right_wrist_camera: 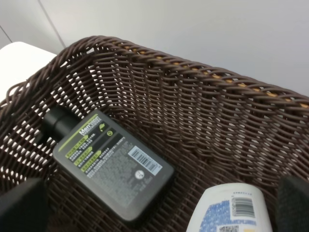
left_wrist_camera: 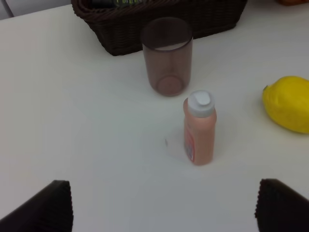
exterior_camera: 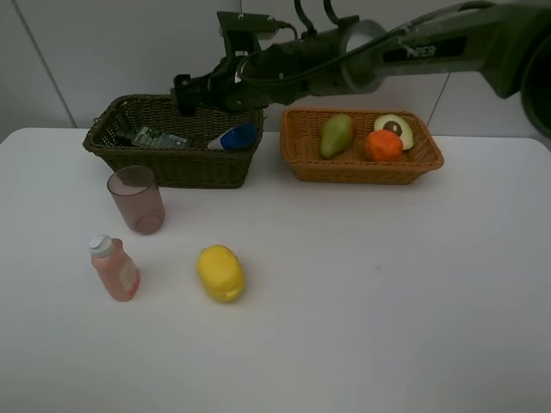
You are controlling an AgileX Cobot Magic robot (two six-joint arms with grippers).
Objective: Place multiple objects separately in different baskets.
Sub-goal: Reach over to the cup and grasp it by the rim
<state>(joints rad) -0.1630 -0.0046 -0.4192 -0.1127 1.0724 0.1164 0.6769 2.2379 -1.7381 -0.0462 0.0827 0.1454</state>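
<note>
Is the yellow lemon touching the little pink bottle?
Apart. The high view shows a wide strip of bare white table between the lemon and the pink bottle.

I see a white table [exterior_camera: 387, 301] bearing a dark brown wicker basket [exterior_camera: 198, 168], a light orange wicker basket [exterior_camera: 362, 168] beside it, an upright translucent pink cup [exterior_camera: 136, 200], a pink white-capped bottle [exterior_camera: 114, 268] and a yellow lemon [exterior_camera: 221, 273].
</note>
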